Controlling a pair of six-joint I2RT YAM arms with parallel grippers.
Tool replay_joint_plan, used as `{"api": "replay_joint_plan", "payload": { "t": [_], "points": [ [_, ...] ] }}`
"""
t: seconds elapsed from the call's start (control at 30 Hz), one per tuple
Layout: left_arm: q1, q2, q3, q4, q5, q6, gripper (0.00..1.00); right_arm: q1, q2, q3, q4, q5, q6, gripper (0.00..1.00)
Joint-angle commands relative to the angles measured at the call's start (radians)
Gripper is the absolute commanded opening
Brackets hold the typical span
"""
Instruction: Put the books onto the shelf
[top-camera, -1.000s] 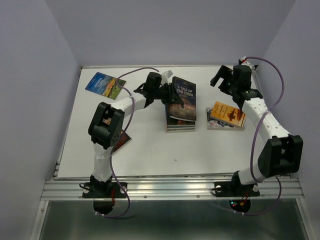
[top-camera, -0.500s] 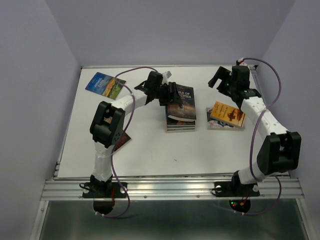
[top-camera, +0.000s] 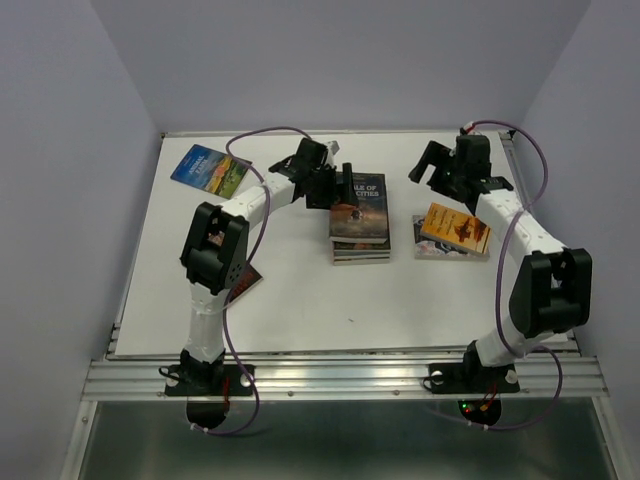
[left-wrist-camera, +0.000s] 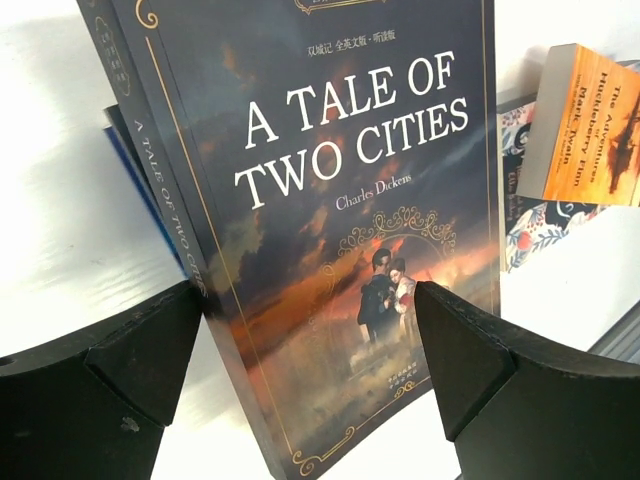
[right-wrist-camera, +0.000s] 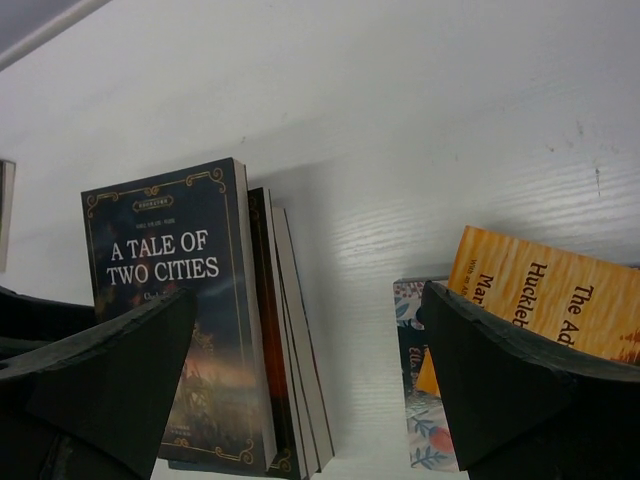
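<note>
White table (top-camera: 290, 290) bore the books we saw: a middle stack (top-camera: 360, 255) topped by the dark Tale of Two Cities (top-camera: 360, 205), an orange book (top-camera: 455, 228) lying on a floral book (left-wrist-camera: 525, 230) to its right, and a blue book (top-camera: 210, 170) far left. The left gripper (left-wrist-camera: 310, 335) stood wide apart either side of the dark cover, and the right gripper (right-wrist-camera: 310, 340) hung open above the table between the two piles
</note>
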Motion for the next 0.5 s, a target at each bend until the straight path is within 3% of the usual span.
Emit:
{"api": "replay_joint_plan", "payload": {
  "t": [0.0, 0.13, 0.23, 0.47],
  "points": [
    [-0.006, -0.082, 0.013, 0.001, -0.017, 0.027, 0.99, -0.006, 0.033, 0.037, -0.008, -0.018, -0.052, 1.00],
    [-0.004, -0.087, 0.060, -0.029, -0.053, 0.044, 0.99, -0.006, 0.072, 0.060, -0.039, -0.009, -0.083, 1.00],
    [0.002, -0.081, 0.130, -0.136, -0.153, 0.066, 0.99, -0.006, 0.099, 0.074, -0.062, -0.009, -0.106, 1.00],
    [0.013, -0.076, 0.145, -0.115, -0.168, 0.069, 0.99, -0.006, 0.132, 0.091, -0.072, -0.003, -0.123, 1.00]
  ]
}}
